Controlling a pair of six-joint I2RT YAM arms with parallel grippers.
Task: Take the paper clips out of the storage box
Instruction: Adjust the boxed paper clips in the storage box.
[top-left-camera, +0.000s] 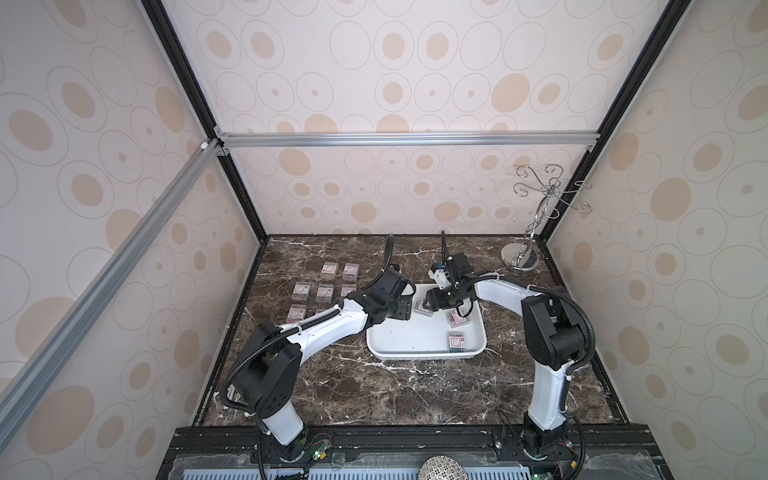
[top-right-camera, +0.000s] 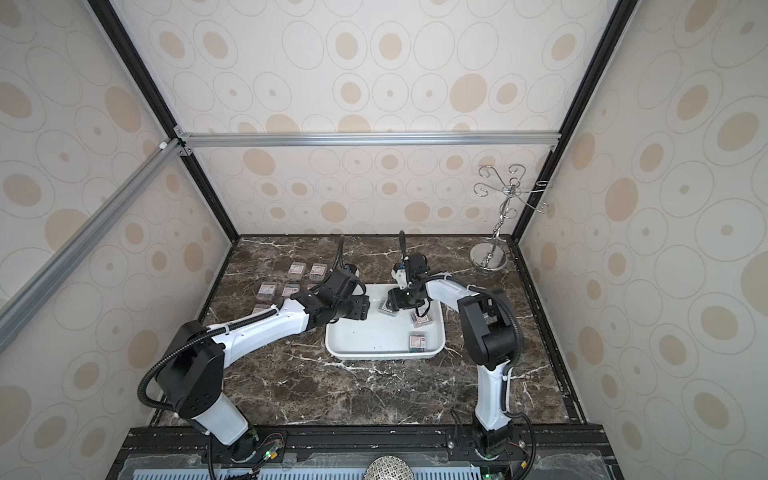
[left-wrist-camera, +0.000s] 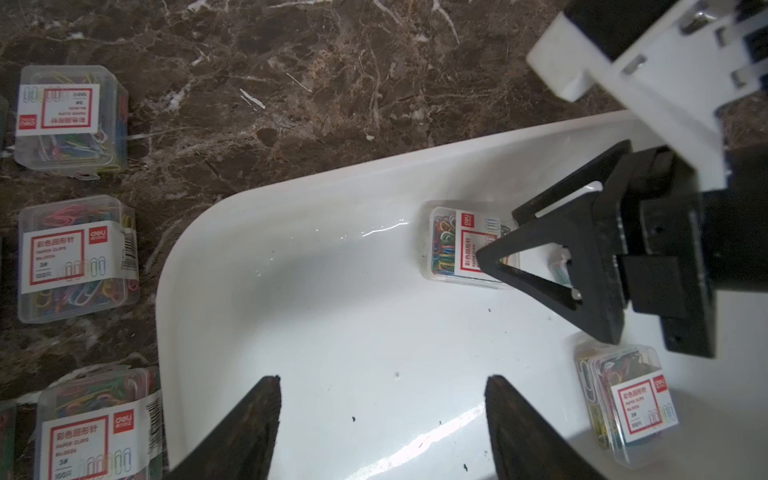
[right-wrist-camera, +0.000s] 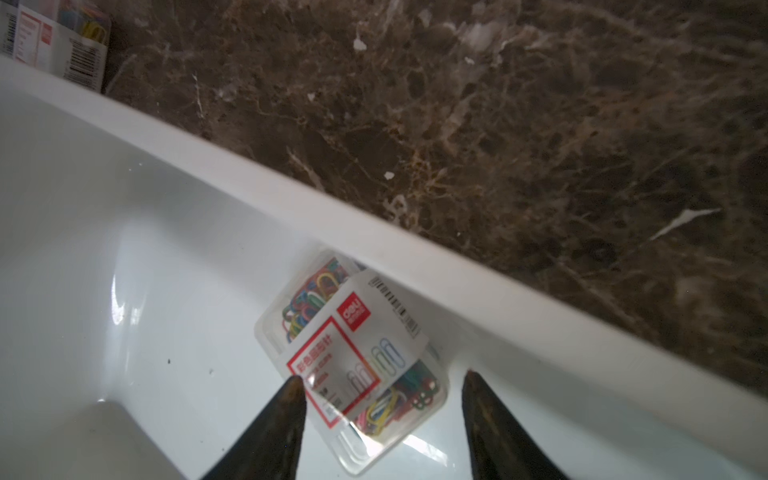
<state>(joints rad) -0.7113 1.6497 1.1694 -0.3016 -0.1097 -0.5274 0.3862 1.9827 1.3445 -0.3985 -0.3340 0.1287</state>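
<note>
The storage box (top-left-camera: 409, 338) (top-right-camera: 374, 338) is a white tray at mid-table, and three boxes of paper clips lie in it. One box (right-wrist-camera: 353, 353) (left-wrist-camera: 453, 245) sits by the tray's far wall between the fingers of my open right gripper (right-wrist-camera: 383, 377) (top-left-camera: 426, 306). One finger touches its label and the other stands apart. The other two boxes (top-left-camera: 457, 319) (top-left-camera: 457, 341) rest near the tray's right side. My left gripper (left-wrist-camera: 383, 378) (top-left-camera: 410, 309) hangs open over the bare tray floor with nothing between its fingers.
Several paper clip boxes (top-left-camera: 325, 292) (left-wrist-camera: 77, 257) lie in rows on the marble table left of the tray. A chrome hook stand (top-left-camera: 521, 257) is at the back right corner. Patterned walls and a black frame close the table in.
</note>
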